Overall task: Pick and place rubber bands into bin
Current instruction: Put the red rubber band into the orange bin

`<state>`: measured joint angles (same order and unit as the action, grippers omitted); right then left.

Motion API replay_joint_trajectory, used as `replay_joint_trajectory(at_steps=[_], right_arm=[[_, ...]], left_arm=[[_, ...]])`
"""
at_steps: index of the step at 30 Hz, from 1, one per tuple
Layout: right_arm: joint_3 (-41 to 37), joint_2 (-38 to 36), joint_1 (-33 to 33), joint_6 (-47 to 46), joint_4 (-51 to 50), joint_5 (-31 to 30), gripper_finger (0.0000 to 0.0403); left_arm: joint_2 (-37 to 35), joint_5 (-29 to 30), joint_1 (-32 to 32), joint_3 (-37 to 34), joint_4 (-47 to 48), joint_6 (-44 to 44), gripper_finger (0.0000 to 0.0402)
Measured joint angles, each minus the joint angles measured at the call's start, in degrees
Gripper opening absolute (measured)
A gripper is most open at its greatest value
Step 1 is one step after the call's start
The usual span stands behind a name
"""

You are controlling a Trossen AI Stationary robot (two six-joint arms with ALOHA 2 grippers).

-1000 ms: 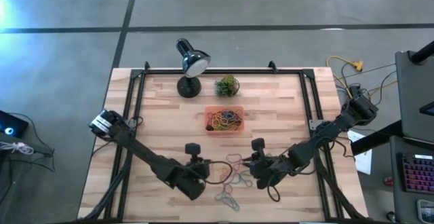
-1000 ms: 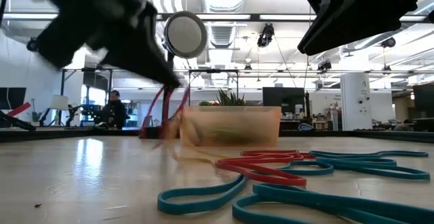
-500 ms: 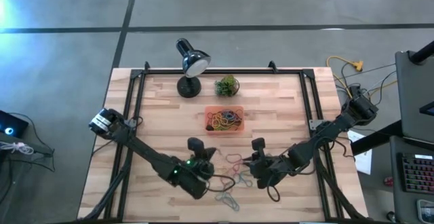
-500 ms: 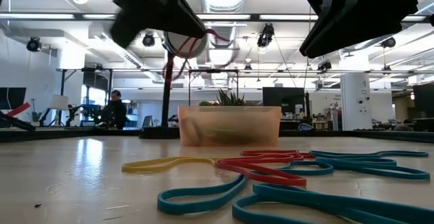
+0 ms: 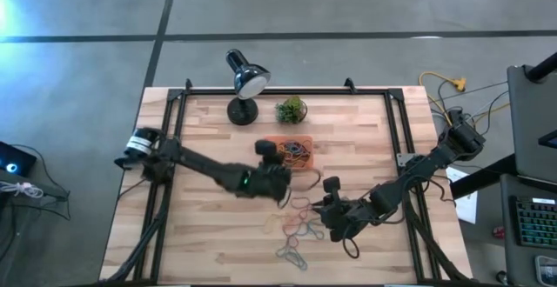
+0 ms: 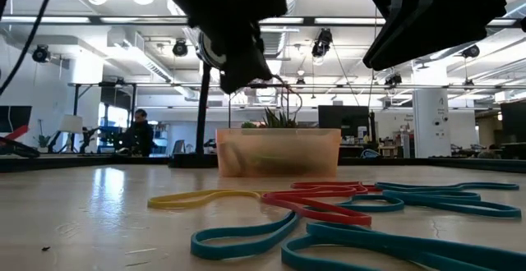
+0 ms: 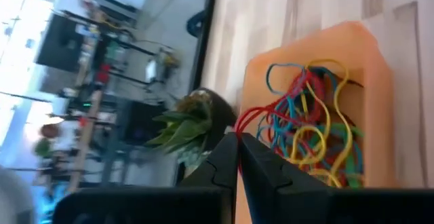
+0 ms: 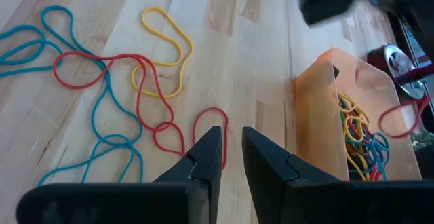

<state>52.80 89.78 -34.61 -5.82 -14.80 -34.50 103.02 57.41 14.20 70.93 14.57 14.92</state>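
Note:
The orange bin [image 5: 269, 143] stands mid-table and holds several coloured rubber bands [image 7: 319, 132]. More rubber bands [image 5: 298, 227] lie loose on the wood nearer the front edge. My left gripper [image 5: 287, 181] hovers just short of the bin's near edge, shut on a red band [image 8: 400, 119]. My right gripper [image 8: 232, 149] hangs above the loose bands, slightly open, with nothing between its fingers. A red loop [image 8: 209, 125] lies on the table beyond its fingertips. My left gripper pinches the red band [image 7: 244, 119] between its two fingertips, on one spot of the loop. The fingers come slanting down from the table's left side. The rest of the band hangs as a slack loop [image 6: 288, 98] below the fingers, clear of the table.
A black desk lamp [image 5: 244, 83] and a small green plant ball [image 5: 291, 109] stand behind the bin at the far edge. Black frame rails [image 5: 174, 148] run along the table's left and right sides. Bare wood lies left of the loose bands.
My left gripper has risen from the loose bands and swung toward the far edge, up to the bin, rolling as it went. It stays shut on the red band, which now hangs clear of the table. My right gripper has kept still.

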Motion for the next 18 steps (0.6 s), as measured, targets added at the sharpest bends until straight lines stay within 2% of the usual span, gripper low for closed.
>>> replay_joint_trajectory(at_steps=[4,12,18], right_arm=[[0.0,0.0,0.0,0.0,0.0,0.0,0.0052],[0.0,0.0,0.0,0.0,0.0,0.0,0.0052],[0.0,0.0,0.0,0.0,0.0,0.0,0.0052]], left_arm=[[0.1,-7.9,-4.7,0.0,-4.7,2.2,0.0],[0.1,-18.5,-10.8,-0.1,-6.9,2.4,0.0],[0.1,-23.4,-12.5,-0.1,-6.8,1.8,0.0]])
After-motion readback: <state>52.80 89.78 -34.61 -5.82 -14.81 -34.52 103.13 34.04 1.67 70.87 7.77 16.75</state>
